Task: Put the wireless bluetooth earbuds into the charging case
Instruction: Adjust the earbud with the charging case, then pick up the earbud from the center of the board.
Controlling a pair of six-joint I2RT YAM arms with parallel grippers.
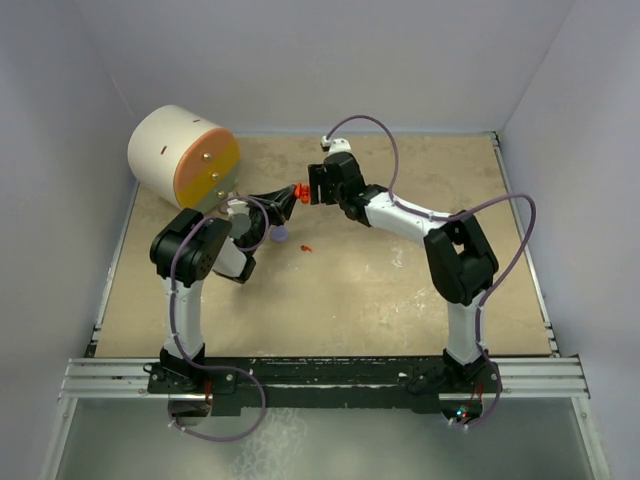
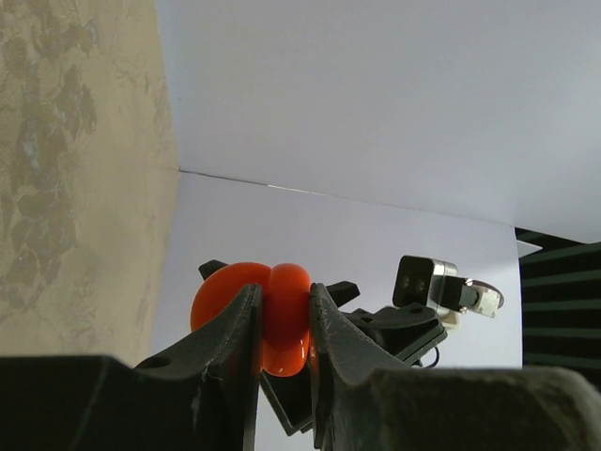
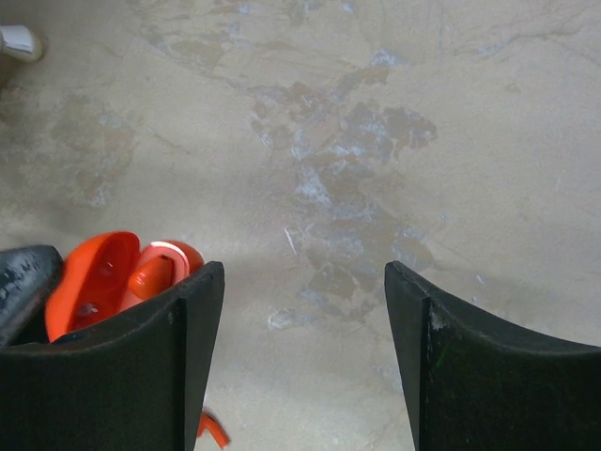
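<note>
My left gripper (image 1: 287, 199) is shut on an open red-orange charging case (image 1: 301, 191) and holds it above the table. In the left wrist view the jaws (image 2: 284, 293) clamp one half of the case (image 2: 282, 319), and the other half sticks out to the left. In the right wrist view the case (image 3: 103, 277) shows open, with a red earbud (image 3: 155, 271) seated inside it. My right gripper (image 1: 316, 186) is open and empty, just right of the case (image 3: 305, 310). Another red earbud (image 1: 306, 247) lies on the table below, and also shows in the right wrist view (image 3: 214, 430). The grey-lavender earbuds cannot be made out.
A large cream cylinder with an orange face (image 1: 185, 157) lies at the back left. A small lavender piece (image 1: 279, 234) lies on the table under my left arm. A white object (image 3: 19, 42) sits at the right wrist view's top left. Walls enclose the tan table (image 1: 400, 290).
</note>
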